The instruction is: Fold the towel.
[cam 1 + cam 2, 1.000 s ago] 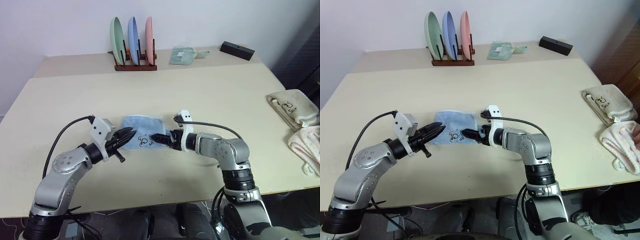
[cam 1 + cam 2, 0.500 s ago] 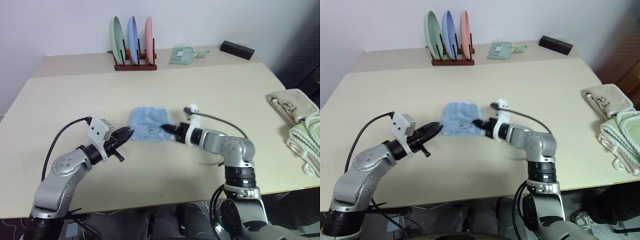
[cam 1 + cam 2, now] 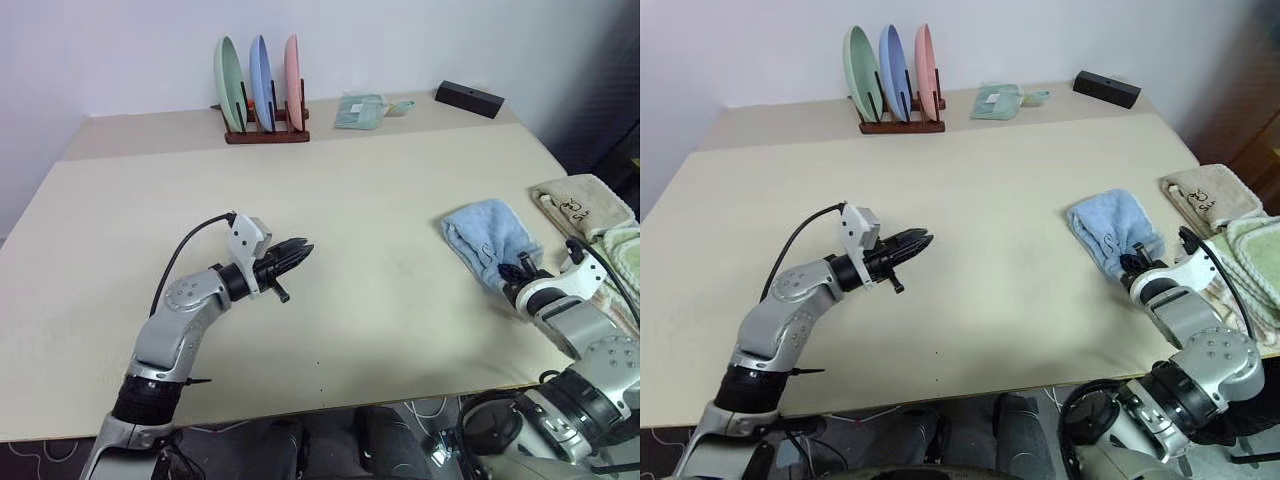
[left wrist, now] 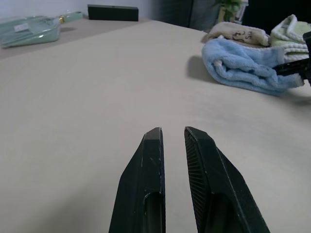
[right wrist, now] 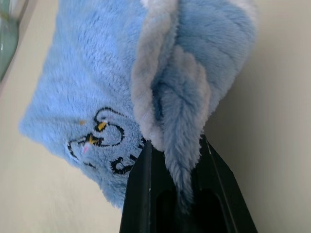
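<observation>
The left gripper (image 3: 297, 252), which a second ago sat against the towel's left edge at mid-table, now hovers over bare table at about 7 o'clock of centre, its jaws nearly closed on nothing. The towel (image 3: 488, 240) has gone from the middle of the table to the right side, about 4 o'clock, just beside the beige towels (image 3: 585, 208). The right gripper (image 3: 518, 272) dragged it there, jaws clenched on a fold of its near edge. The bundle looks folded, so this reads as setting it aside with the finished pile.
</observation>
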